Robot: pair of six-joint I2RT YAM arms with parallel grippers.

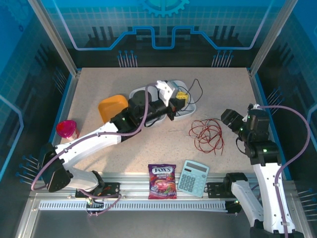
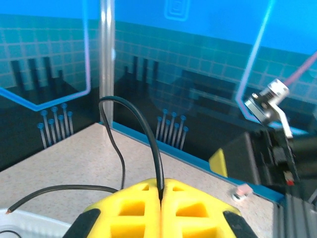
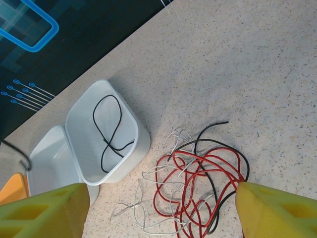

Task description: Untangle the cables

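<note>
The purple sweet bag (image 1: 162,181) at the table's near edge reads "FOX'S".

One cable tangle (image 1: 207,134), three bins (image 3: 81,139), one calculator (image 1: 193,177)

The left arm (image 1: 99,136) is raised high and sharply bent at its elbow at the near left corner, its forearm running diagonally toward the middle of the table. The left gripper (image 2: 162,186) is closed, its yellow fingers (image 2: 133,203) pressed together on a black cable (image 2: 146,131) that rises from between them. The right arm (image 1: 262,168) stands folded at the near right, its wrist angled down and to the left. The right gripper (image 1: 229,119) has its yellow fingers (image 3: 44,210) spread wide apart.
</note>
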